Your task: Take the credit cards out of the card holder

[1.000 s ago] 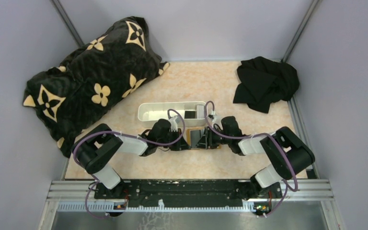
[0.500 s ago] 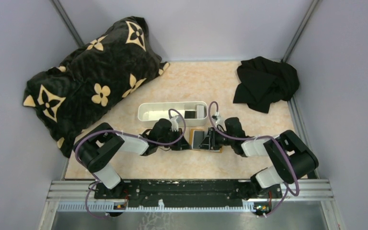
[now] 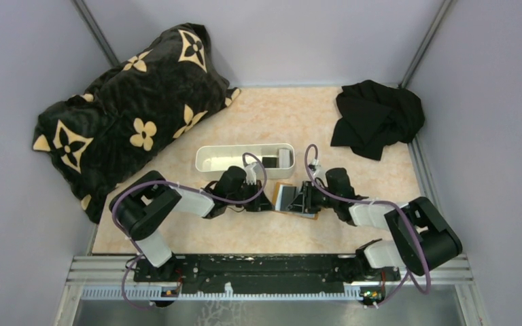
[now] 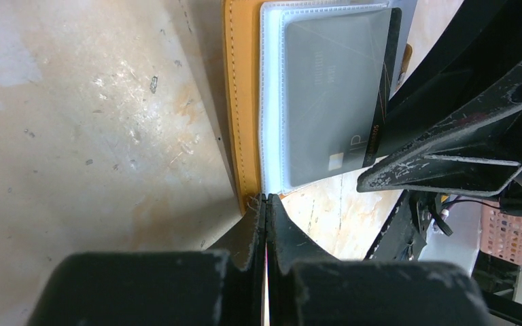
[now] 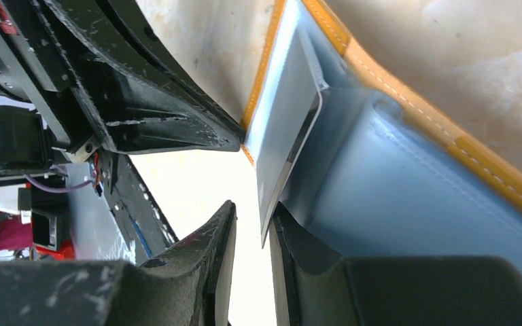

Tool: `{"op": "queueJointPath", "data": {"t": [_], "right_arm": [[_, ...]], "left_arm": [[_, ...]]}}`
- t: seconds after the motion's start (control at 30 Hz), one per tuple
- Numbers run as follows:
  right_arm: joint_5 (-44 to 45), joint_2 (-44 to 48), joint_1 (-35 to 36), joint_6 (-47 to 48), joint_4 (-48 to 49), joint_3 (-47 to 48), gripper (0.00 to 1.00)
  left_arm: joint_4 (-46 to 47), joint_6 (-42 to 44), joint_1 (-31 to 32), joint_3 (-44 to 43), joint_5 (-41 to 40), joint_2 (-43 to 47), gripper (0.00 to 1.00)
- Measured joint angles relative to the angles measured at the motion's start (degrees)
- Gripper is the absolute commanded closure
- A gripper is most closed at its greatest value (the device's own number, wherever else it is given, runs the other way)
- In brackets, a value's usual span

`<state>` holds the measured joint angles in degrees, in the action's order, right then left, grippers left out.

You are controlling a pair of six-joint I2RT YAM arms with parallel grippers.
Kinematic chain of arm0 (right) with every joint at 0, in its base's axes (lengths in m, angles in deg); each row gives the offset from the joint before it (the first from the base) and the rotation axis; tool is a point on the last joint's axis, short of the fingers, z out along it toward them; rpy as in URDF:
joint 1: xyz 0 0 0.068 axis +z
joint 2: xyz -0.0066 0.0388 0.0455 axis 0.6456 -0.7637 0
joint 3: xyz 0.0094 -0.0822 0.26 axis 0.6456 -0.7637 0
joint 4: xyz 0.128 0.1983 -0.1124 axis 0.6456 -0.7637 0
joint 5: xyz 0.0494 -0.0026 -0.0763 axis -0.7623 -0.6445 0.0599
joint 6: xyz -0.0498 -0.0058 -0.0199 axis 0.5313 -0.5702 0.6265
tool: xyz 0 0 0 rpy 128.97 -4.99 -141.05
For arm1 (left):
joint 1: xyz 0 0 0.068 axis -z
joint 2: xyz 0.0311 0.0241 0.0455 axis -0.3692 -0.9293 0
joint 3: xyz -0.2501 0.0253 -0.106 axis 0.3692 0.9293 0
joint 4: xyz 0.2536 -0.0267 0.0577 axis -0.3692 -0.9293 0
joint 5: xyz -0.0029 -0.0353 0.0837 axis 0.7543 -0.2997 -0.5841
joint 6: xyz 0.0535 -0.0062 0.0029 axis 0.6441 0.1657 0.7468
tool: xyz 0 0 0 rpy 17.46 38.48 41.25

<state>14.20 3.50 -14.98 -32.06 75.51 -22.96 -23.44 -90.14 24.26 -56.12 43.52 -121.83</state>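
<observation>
The card holder (image 4: 240, 102) lies open on the table (image 3: 258, 115) just nearer than the long white tray (image 3: 199, 160), about midway between the side walls. Its orange stitched edge frames a clear-window pocket, and grey-blue inner panels show in the right wrist view. Walls close the table in on three sides. A black flower-patterned pillow (image 3: 129, 109) fills the far left corner and a crumpled black cloth (image 3: 377, 119) the far right, both well apart from the card holder.

Three credit cards can be counted. A grey card (image 4: 333, 88) sits in the window pocket, with one end sticking out past the pocket's edge. A dark card (image 3: 270, 162) and a pale one lie in the right end of the tray. There is one tray, one pillow and one cloth.

Both arms reach low over the table with elbows out, and their wrists face each other across the card holder. The left gripper (image 4: 265, 204) has its fingers pressed fully together, with the tips at a corner of the orange edge. Whether leather is pinched between them cannot be made out. The right gripper (image 5: 253, 212) is narrowly parted and straddles the exposed end of the grey card, with a bright gap showing between the card and one finger.
</observation>
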Motion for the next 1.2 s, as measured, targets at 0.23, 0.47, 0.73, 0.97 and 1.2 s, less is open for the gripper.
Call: {"op": "queueJointPath", "data": {"t": [0.23, 0.47, 0.73, 0.97, 1.2], "right_arm": [[0.70, 1.95, -1.88, 0.02, -2.25, -0.68, 0.69], [0.92, 3.74, -2.86, 0.61, -4.85, -0.68, 0.70], [0.96, 5.11, -4.15, 0.98, -5.77, -0.70, 0.80], [0.87, 4.59, -4.15, 0.96, -5.07, -1.11, 1.00], [0.87, 3.93, -4.17, 0.87, -4.98, -1.16, 1.00]], "left_arm": [[0.07, 0.00, 0.00, -0.20, 0.24, -0.22, 1.00], [0.17, 0.00, -0.02, -0.20, 0.35, -0.28, 1.00], [0.44, 0.02, -0.02, -0.28, 0.63, -0.52, 1.00], [0.44, 0.04, -0.04, -0.31, 0.66, -0.55, 1.00], [0.44, 0.04, -0.04, -0.31, 0.63, -0.55, 1.00]]}}
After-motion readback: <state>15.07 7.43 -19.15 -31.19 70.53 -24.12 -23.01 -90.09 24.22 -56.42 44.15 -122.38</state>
